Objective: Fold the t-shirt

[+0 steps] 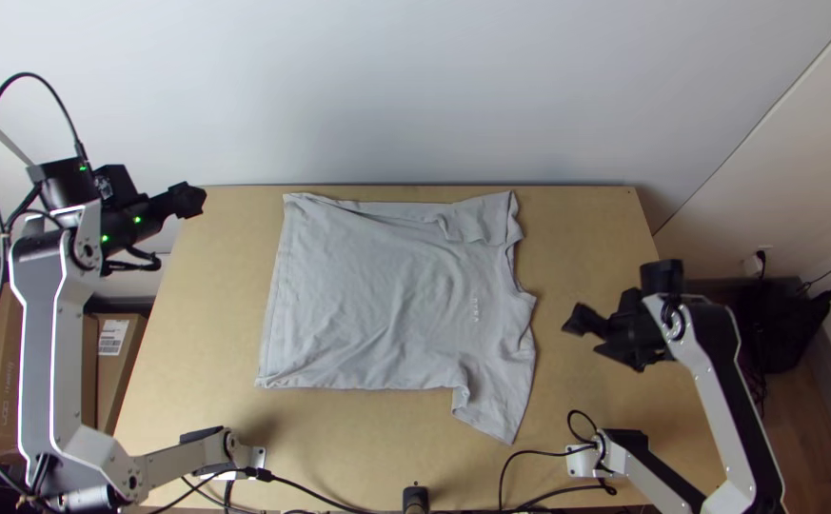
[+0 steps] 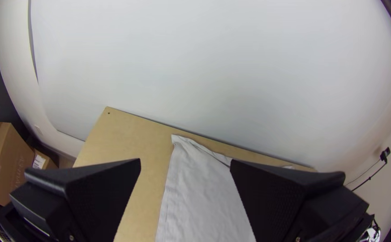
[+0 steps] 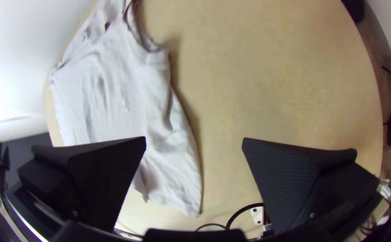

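Evidently, we await the main folds: grey cloth t-shirt [image 1: 386, 295] spread mid-frame, black left gripper [image 2: 185, 160] and black right gripper [image 3: 194, 138] agape.

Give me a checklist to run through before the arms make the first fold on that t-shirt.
1. T-shirt wholly on the table: ok, hem towards the left side, neckline towards the right.
2. Near sleeve extended: ok, it points out towards the near edge, lightly creased.
3. Far sleeve laid out flat: not ok, it is rumpled and looks partly turned in on the body.
4. Left gripper open and empty: ok, held off the hem side.
5. Right gripper open and empty: ok, held off the neckline side.
6. Underlayer smooth: cannot tell, the top layer hides it.
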Controlling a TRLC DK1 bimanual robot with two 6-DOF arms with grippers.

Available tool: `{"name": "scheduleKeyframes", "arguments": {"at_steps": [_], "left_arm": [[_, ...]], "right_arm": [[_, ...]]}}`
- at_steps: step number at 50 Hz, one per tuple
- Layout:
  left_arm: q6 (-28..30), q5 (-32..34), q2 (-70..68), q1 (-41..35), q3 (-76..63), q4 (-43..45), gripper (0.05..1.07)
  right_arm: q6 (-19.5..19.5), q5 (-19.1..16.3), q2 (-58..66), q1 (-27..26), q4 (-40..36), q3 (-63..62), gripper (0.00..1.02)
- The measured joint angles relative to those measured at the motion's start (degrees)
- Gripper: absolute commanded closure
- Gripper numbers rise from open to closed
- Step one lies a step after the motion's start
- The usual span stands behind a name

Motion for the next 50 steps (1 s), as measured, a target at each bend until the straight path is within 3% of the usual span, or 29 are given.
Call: {"name": "scheduleKeyframes", "arguments": {"at_steps": [8, 14, 19, 50], "left_arm": [[1.05, 0.17, -4.85, 0.07, -1.53, -2.89, 0.11], [1.27, 0.17, -6.86, 0.07, -1.81, -3.87, 0.11], [1.46, 0.17, -7.85, 0.11, -1.81, -4.57, 0.11], [4.52, 0.17, -8.81, 1.20, -1.84, -5.73, 0.11]], "right_arm": [[-0.50, -2.99, -1.90, 4.11, 1.27, -9.33, 0.16], [-0.46, -3.63, -0.26, 8.72, 2.82, -14.49, 0.18], [-0.44, -3.87, 1.36, 9.46, 6.01, -15.72, 0.32], [-0.48, -4.48, 15.12, 11.39, 22.67, -15.56, 0.37]]}}
